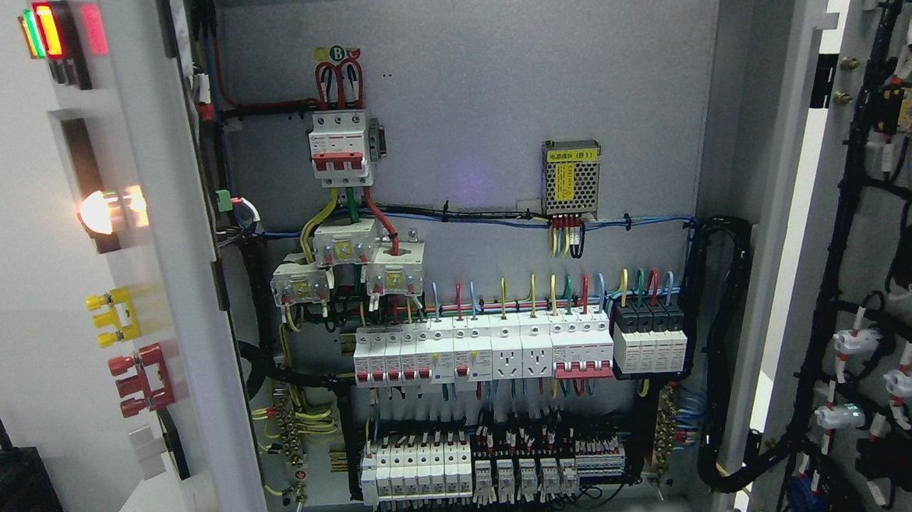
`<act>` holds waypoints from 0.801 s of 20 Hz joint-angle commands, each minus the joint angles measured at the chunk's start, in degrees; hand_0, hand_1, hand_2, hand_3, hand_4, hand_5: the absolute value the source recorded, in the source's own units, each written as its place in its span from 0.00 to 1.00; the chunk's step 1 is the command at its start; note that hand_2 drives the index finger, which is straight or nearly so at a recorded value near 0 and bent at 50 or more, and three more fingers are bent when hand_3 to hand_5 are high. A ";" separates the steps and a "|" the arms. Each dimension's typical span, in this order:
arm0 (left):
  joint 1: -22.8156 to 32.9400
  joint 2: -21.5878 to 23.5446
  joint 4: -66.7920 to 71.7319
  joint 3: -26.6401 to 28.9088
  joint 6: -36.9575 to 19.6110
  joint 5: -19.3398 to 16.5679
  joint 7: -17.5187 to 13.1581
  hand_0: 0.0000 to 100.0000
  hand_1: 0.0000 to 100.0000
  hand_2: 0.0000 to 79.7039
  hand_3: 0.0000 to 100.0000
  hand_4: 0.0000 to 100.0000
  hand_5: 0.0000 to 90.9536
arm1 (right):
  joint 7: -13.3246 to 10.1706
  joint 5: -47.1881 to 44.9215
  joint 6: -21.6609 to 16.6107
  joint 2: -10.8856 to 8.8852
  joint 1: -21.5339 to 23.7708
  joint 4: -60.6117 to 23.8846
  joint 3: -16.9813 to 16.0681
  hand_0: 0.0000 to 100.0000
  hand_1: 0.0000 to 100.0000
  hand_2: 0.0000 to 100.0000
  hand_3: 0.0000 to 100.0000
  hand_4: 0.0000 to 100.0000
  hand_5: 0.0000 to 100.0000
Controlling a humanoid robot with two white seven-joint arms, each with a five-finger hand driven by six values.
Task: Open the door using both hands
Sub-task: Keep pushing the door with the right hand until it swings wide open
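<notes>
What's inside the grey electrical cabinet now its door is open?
On the grey metal back panel: a white red-handled breaker up top, a perforated metal power supply, two rows of white breakers and coloured wiring. Wiring behind the breakers is hidden. No hand is in view.

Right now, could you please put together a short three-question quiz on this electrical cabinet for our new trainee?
1. True or false: the cabinet door at the right stands open.
2. What colour are the toggles on the top breaker? A) red B) blue C) green
3. Fill in: the small mesh-cased power supply sits to the ___ of the top breaker.

Key: 1 true; 2 A; 3 right. No robot hand shows.
</notes>
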 commanded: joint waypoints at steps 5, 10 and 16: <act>0.00 -1.93 0.00 -0.04 0.04 0.00 0.02 0.12 0.39 0.00 0.00 0.00 0.00 | -3.13 -0.03 0.33 3.41 -0.23 -0.57 2.87 0.12 0.39 0.00 0.00 0.00 0.00; 0.00 -1.93 0.00 -0.04 0.04 0.00 0.02 0.12 0.39 0.00 0.00 0.00 0.00 | -3.22 -0.03 0.59 3.76 -0.23 -1.19 4.10 0.12 0.39 0.00 0.00 0.00 0.00; 0.00 -1.93 0.00 0.05 0.04 0.00 0.02 0.12 0.39 0.00 0.00 0.00 0.00 | -3.22 0.05 3.32 5.69 -0.31 -1.19 4.80 0.12 0.39 0.00 0.00 0.00 0.00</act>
